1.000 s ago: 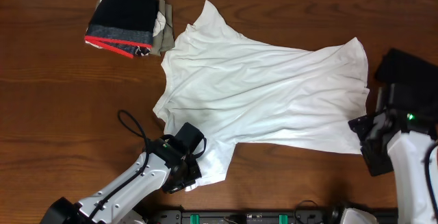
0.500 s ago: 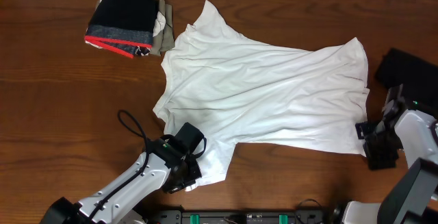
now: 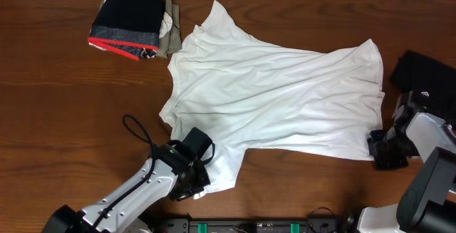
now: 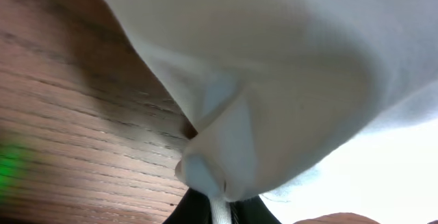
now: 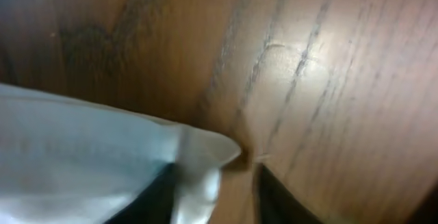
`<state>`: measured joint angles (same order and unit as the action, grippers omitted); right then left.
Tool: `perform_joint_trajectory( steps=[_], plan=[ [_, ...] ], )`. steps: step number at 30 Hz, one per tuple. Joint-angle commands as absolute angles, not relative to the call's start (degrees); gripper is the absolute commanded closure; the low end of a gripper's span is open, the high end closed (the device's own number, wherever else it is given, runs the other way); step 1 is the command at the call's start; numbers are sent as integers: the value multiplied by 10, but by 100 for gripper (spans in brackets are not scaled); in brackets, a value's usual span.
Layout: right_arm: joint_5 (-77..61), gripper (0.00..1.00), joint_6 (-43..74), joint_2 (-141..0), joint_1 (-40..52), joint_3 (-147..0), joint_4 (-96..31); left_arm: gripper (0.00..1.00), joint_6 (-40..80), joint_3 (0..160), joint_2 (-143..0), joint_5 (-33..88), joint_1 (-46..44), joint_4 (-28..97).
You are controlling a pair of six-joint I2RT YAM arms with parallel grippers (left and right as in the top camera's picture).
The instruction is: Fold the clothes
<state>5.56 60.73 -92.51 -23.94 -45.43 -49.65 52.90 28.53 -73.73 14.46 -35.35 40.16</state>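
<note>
A: The white shirt (image 3: 278, 90) is thin, matt cloth, soft and finely wrinkled.
B: And the table (image 3: 57, 119): dark wood with a clear grain and a smooth finish that has a slight sheen close up.
A: The folded pile (image 3: 132, 12) is matt cloth too, possibly knit. It's too small to be sure.

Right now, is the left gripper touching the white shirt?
Touching. The left wrist view shows a fold of the white shirt pinched in the shut left gripper at the picture's bottom edge.
</note>
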Motion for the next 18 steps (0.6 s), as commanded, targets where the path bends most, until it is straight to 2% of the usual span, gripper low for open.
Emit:
perform_joint_trajectory(
  steps=[1,4,5,6,7,18],
  plan=[
    [73,81,613,-929,-243,-434,-494,93,533,264,-752,146,-354,398],
    [77,83,613,-929,-243,-432,-499,94,538,264,-751,151,-354,400],
    [77,87,613,-929,-243,-432,-501,94,538,264,-750,154,-354,400],
    [80,96,613,-929,-244,-432,-503,94,538,264,-750,157,-354,400],
    [80,98,613,-929,-244,-432,-506,94,538,266,-748,159,-354,403],
    [101,99,612,-929,-244,-450,-551,94,548,319,-664,159,-354,528]
  ],
)
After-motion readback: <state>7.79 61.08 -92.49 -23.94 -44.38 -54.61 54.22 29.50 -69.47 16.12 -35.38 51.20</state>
